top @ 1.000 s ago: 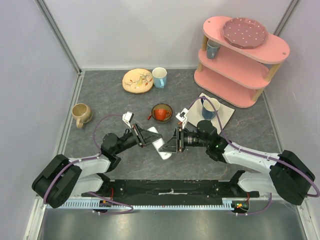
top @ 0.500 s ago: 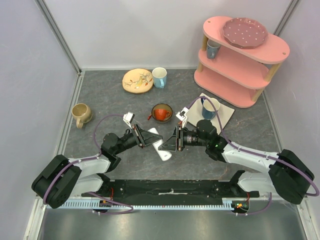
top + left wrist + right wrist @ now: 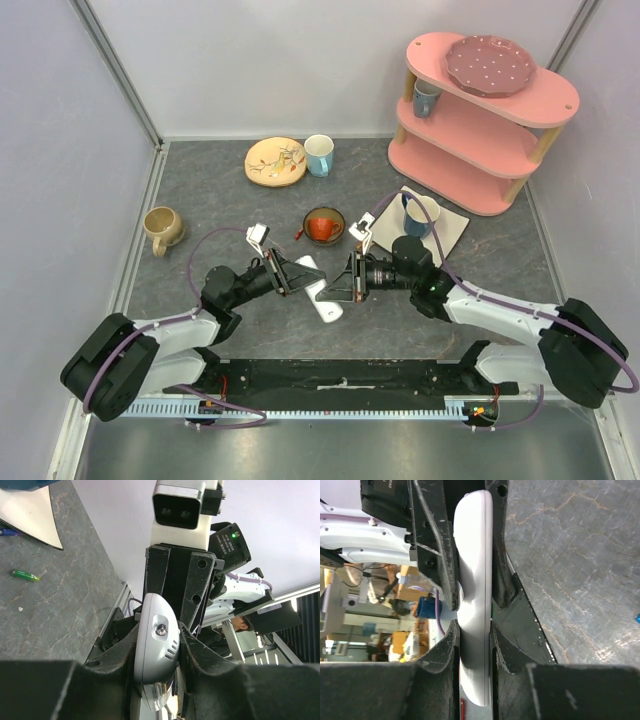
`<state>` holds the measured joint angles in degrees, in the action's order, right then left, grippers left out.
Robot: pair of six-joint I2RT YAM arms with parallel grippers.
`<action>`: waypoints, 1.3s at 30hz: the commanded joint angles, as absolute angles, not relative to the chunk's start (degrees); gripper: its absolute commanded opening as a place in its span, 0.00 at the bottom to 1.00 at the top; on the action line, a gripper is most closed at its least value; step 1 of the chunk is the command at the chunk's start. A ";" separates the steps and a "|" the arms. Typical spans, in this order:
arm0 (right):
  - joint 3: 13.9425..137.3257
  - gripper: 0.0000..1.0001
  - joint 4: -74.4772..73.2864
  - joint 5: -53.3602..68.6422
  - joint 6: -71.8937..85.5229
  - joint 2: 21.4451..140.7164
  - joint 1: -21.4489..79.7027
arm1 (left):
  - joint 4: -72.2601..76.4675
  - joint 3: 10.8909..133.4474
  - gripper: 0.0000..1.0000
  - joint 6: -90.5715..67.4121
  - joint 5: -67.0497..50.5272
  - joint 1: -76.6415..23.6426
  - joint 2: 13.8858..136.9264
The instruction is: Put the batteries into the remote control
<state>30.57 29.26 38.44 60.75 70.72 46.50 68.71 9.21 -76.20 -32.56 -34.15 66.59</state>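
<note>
The white remote control (image 3: 320,288) is held off the table at the centre, between both grippers. My left gripper (image 3: 297,274) is shut on its upper left end; in the left wrist view the fingers clamp the rounded end (image 3: 156,645). My right gripper (image 3: 341,285) is shut on the other part; in the right wrist view the remote (image 3: 475,575) stands edge-on between the pads. A green battery (image 3: 25,574) lies on the grey table, with a blue one (image 3: 7,531) near a white napkin. A blue speck (image 3: 637,616) shows at the right wrist view's edge.
A brown bowl with a red cup (image 3: 324,225) stands just behind the grippers. A blue mug on a white napkin (image 3: 418,215) is at the right, a pink shelf (image 3: 480,120) at the back right, a plate (image 3: 275,160) and mug (image 3: 319,154) at the back, a tan mug (image 3: 162,229) at the left.
The right wrist has shifted slightly to the left and away. The right gripper has just closed on the remote, which is still in nearly the same place.
</note>
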 commanded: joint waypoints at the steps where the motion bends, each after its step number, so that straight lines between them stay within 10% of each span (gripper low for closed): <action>1: 35.77 0.00 19.44 37.88 52.75 66.19 47.46 | 65.14 12.74 0.44 -73.48 -31.29 -34.37 63.29; 9: 38.49 0.00 10.21 36.22 47.39 61.45 47.29 | 54.86 15.11 0.64 -70.40 -29.89 -33.05 58.54; 12: 43.56 0.00 -2.51 30.35 39.68 59.42 47.02 | 46.69 15.12 0.93 -69.17 -27.78 -30.42 54.52; 23: 58.36 0.00 -52.10 -45.47 32.06 69.95 46.85 | 14.69 11.51 0.89 -64.96 -18.45 -22.94 34.98; 39: 51.95 0.00 -54.67 -41.76 41.14 85.16 46.14 | 14.59 9.93 0.81 -63.37 -25.75 -22.94 39.55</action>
<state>54.13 -55.33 -42.28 39.22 82.70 46.11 14.02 10.85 -66.19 -22.22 -23.05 38.24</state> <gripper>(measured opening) 0.267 0.816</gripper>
